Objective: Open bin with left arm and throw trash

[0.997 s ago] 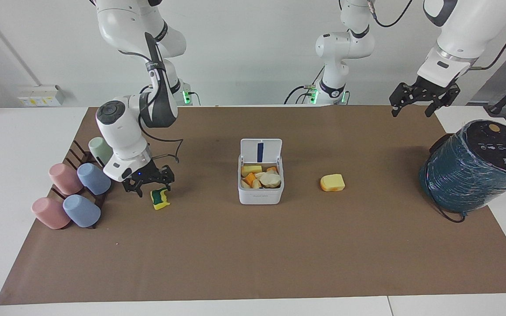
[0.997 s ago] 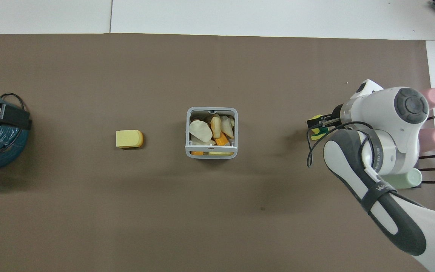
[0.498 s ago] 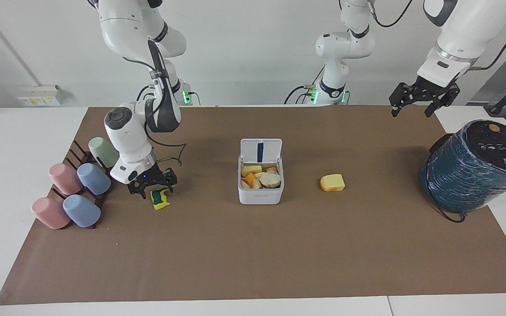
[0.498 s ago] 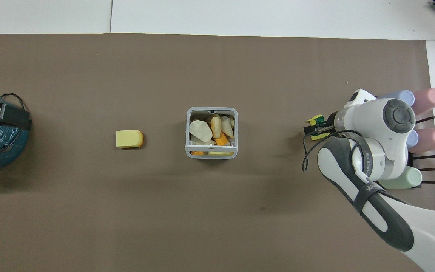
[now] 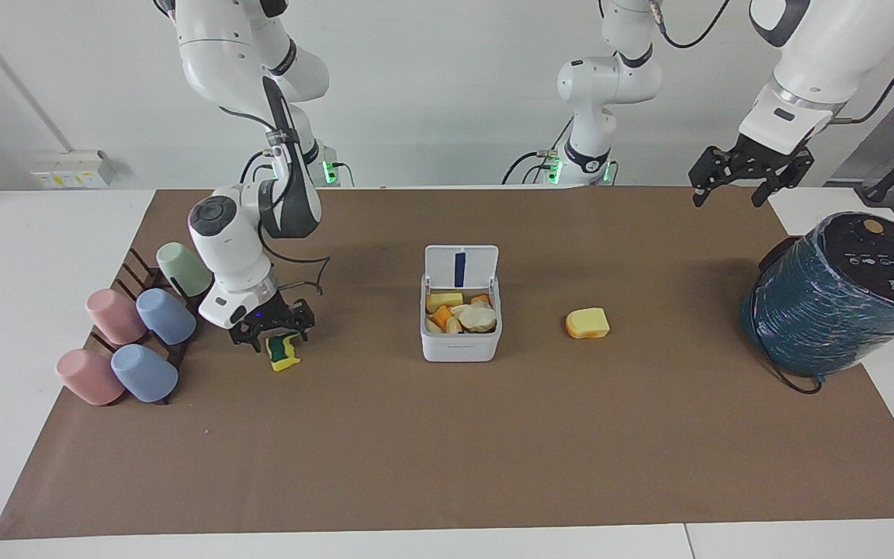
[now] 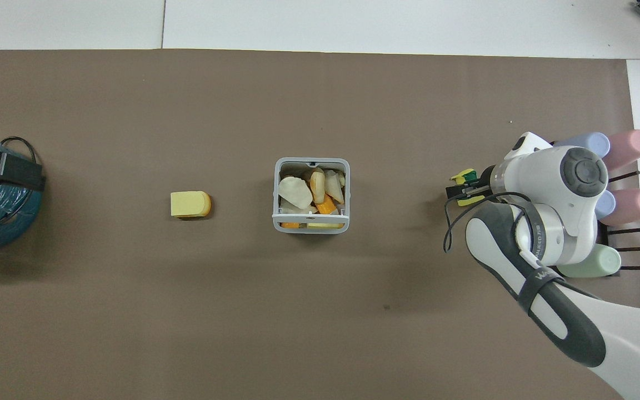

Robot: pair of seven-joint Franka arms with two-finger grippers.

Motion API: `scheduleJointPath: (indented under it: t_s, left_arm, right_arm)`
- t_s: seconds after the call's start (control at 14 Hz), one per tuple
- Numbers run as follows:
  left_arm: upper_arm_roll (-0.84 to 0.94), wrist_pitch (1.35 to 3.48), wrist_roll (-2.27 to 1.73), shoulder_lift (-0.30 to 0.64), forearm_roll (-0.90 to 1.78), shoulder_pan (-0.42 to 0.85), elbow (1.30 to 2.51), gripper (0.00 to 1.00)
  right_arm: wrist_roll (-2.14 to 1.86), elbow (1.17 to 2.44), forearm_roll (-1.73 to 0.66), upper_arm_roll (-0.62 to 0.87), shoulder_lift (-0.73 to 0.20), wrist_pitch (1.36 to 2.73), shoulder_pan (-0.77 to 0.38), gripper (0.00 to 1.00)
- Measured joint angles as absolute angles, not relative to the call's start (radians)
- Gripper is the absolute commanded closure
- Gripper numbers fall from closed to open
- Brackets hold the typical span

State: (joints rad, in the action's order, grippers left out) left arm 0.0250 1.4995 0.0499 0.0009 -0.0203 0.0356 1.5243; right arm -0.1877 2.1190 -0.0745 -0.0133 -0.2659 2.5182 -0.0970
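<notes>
White and square, the bin [image 5: 460,334] sits mid-worktop, its lid upright on the robots' side. The yellow-and-green sponge [image 5: 285,350] stands on edge toward the right arm's end, the right claw [image 5: 272,329] spread around it. The left claw [image 5: 750,175] hangs released over the worktop's edge.

Table cover: wide brown paper sheet [image 5: 447,450], matt, smooth, lying flat on the white tabletop [image 5: 20,264].
Bin: small white square plastic bin [image 5: 460,347], satin walls, grey-rimmed lid up, blue strip inside it.
In the bin: soft foam-like scraps, cream and orange, dull and porous.
At the bin's 3 o'clock, facing view: yellow-orange foam chunk [image 5: 587,323], matt, spongy.
At its 9 o'clock: yellow-and-green sponge [image 5: 284,351], rough green face.
Cups: pastel plastic cups [image 5: 140,341], smooth, matt.
Cylinder: big dark-teal cylinder [image 5: 835,299], glossy crinkled wrap.
Arms: glossy white shells; black matt right gripper [image 5: 272,328].
</notes>
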Motion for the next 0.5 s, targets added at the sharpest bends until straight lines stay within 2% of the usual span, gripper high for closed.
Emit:
scheduleJointPath:
  t_s: [0.5]
  left_arm:
    - [0.025, 1.499, 0.05, 0.001, -0.02, 0.035, 1.524, 0.0]
  right_arm:
    - [-0.188, 2.12, -0.074, -0.013, -0.277, 2.527, -0.097, 0.0]
